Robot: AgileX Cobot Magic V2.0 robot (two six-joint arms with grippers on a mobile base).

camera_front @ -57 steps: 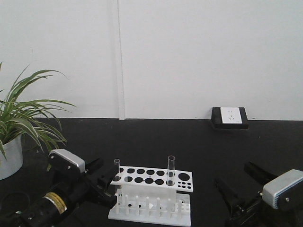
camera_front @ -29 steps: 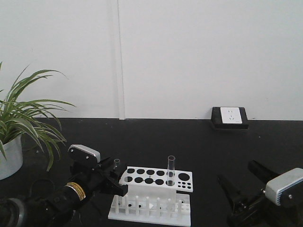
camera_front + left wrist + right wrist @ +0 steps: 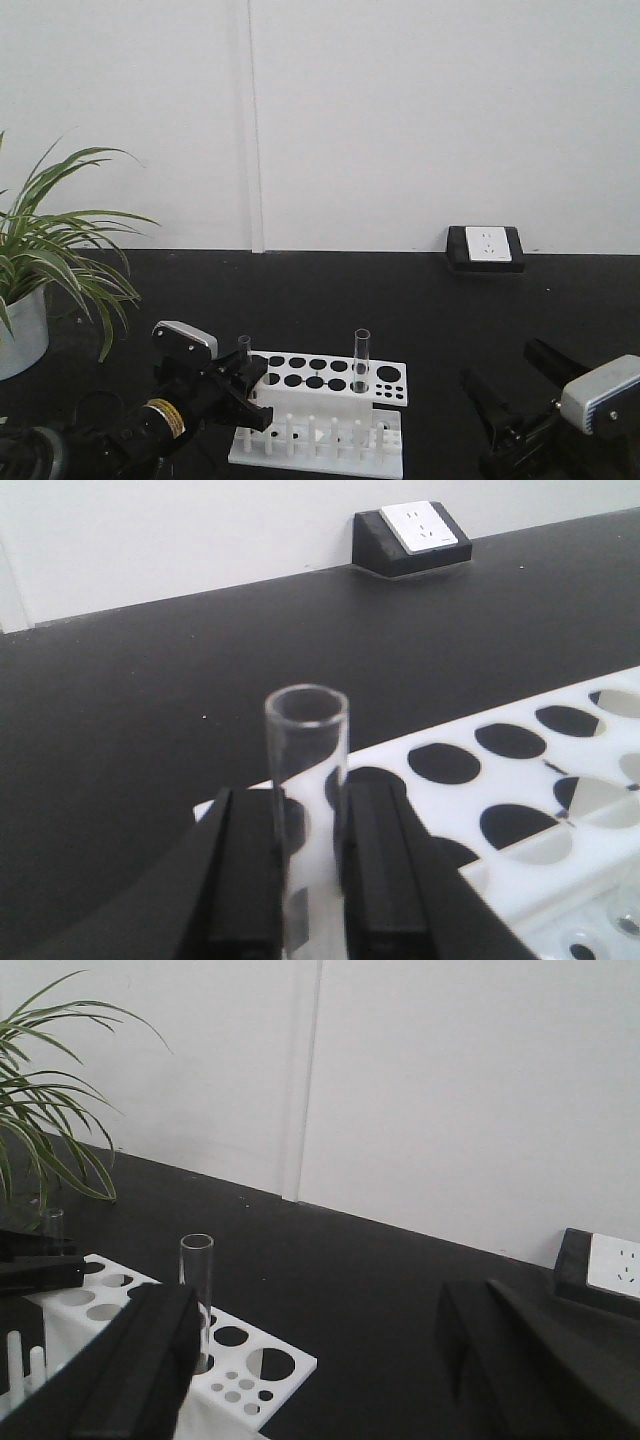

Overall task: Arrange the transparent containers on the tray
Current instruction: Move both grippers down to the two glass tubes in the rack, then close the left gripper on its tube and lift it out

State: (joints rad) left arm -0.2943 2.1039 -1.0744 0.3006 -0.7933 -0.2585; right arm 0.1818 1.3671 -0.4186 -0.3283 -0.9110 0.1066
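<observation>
front view: your left gripper [image 3: 243, 378] is clamped on the corner tube [image 3: 245, 347], which stands upright in the rack [image 3: 330, 385]. the second tube [image 3: 361, 358] stands farther right. your right gripper [image 3: 500, 368] is spread, apart from the rack.
left wrist: the pads [image 3: 250, 860] press both sides of the corner tube [image 3: 307, 730].
right wrist: the jaws gape wide, and the second tube [image 3: 196, 1280] sits in its rack hole.

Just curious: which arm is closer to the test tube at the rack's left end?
Left. Its fingers clasp that test tube; the right arm's fingers sit apart, beyond the rack's other end.
</observation>
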